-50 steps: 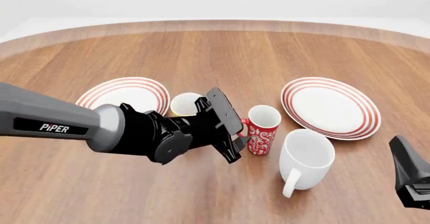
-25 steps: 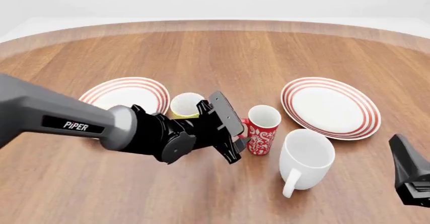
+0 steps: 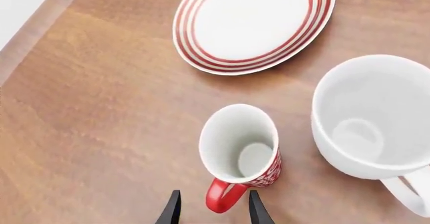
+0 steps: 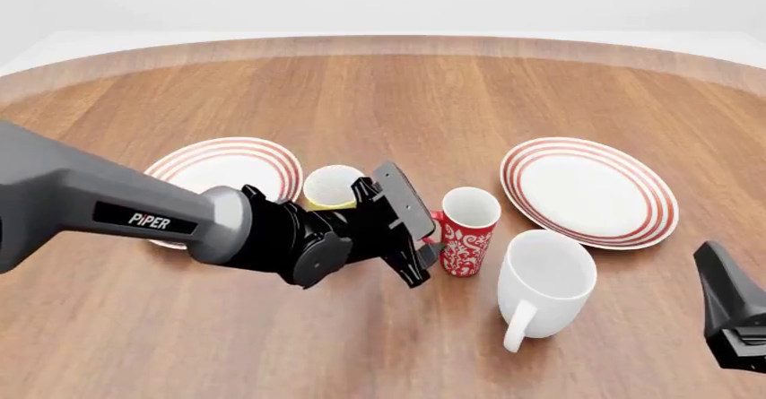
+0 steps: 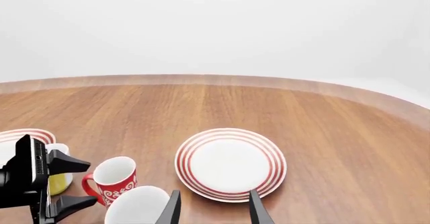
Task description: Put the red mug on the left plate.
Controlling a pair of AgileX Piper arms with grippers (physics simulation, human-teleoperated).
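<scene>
The red mug (image 4: pixel 467 235) with white floral pattern stands upright on the table between the yellow mug and the white mug, its handle toward my left arm. My left gripper (image 4: pixel 429 236) is open, one finger on each side of the red loop handle (image 3: pixel 222 200) without closing on it. The left wrist view looks down into the mug (image 3: pixel 240 142), and its fingertips (image 3: pixel 171 211) frame the handle. The left plate (image 4: pixel 213 168), white with red rings, lies behind my left arm and is partly covered by it. My right gripper (image 5: pixel 213 211) hangs open at the near right, holding nothing.
A yellow mug (image 4: pixel 330 185) stands between the left plate and my left gripper. A larger white mug (image 4: pixel 544 282) sits close to the right of the red mug. The right plate (image 4: pixel 589 190) lies beyond the white mug.
My left arm's forearm has shifted slightly to the right while the gripper stays at the mug's handle. The red mug and the right arm have not moved.
</scene>
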